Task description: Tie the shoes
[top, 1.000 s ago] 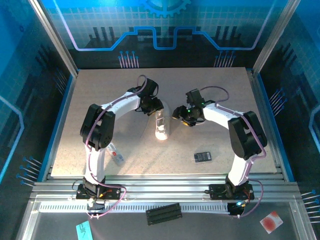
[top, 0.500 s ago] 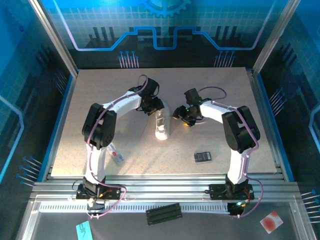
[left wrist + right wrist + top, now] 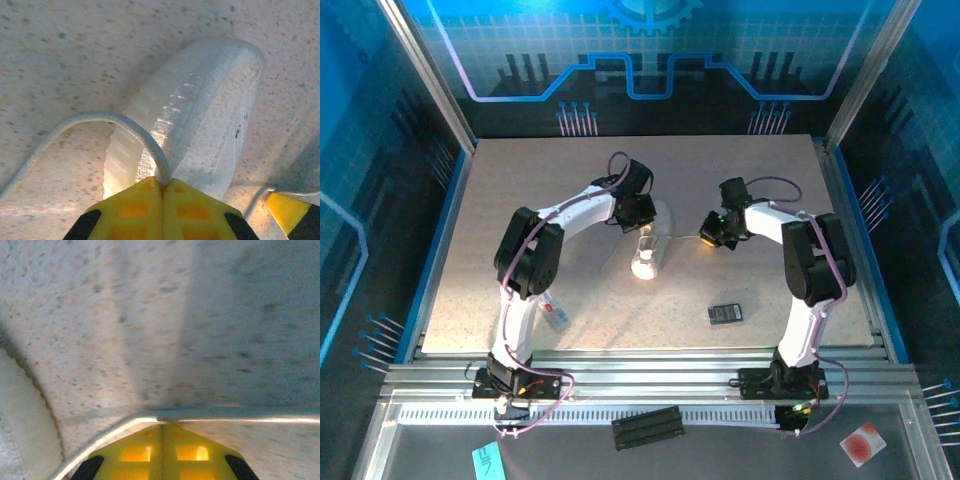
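The sneaker [image 3: 645,256] lies on the table [image 3: 520,200] between the two grippers, its length running from the far side toward the arm bases. The left gripper [image 3: 640,214] sits over the left side of the sneaker's far half. The right gripper [image 3: 711,237] is off to the sneaker's right, clearly apart from it. A thin white lace [image 3: 678,237] stretches in a straight line from the sneaker across to the right gripper. From the left wrist, the sneaker [image 3: 200,120] lies just ahead of the fingertips, a pale ribbed surface turned to the camera. The left gripper [image 3: 162,186] has its yellow pads pressed together on the lace [image 3: 100,116], which arches up from the pinch and curves away to the left over the table. From the right wrist, the right gripper [image 3: 161,427] is likewise closed tight, with the lace [image 3: 235,414] caught at its tip and running off to either side. A yellow-and-black piece [image 3: 287,212] at the lower right of the left wrist view, with another strand leading from it, may be a finger of the right gripper, but it is too cropped to be sure. A small black rectangle [image 3: 725,313] lies to the sneaker's right on the near side, and a white tag [image 3: 555,314] lies to its left on the near side.
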